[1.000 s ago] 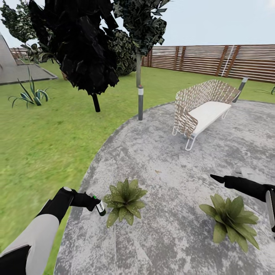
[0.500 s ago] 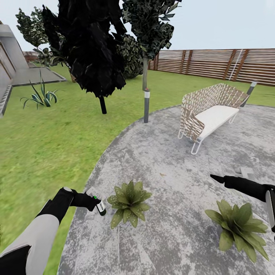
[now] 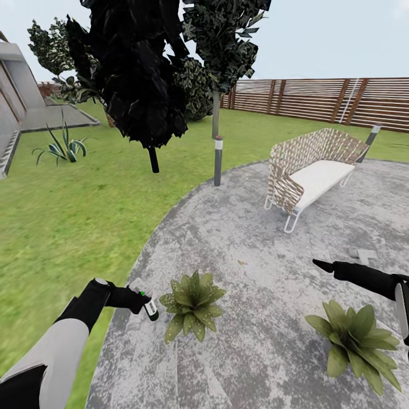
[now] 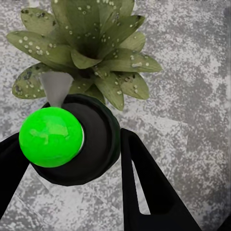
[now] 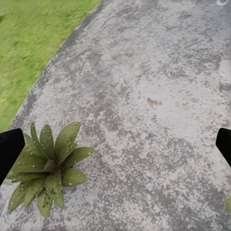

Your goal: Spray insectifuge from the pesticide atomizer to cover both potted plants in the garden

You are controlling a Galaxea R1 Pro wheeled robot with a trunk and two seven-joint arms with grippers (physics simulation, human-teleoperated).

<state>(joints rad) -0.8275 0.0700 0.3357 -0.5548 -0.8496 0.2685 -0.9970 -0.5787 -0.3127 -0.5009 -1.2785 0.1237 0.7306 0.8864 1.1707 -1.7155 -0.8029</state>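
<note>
Partly hidden atomizer point(image 4: 67, 142) between left fingers point(image 4: 149, 187).

Left fingers point(image 3: 136, 300) clamped, right fingers point(image 3: 318, 264) spread

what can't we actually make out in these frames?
- Pots: hidden under the leaves of the left plant and right plant, head view.
- Atomizer label: too small in head view; in left wrist view the green cap covers the body.
- Left gripper contact with it: too small in head view.
- Right gripper: a thin dark tip in head view; finger tips cut off at both edges in right wrist view.
</note>
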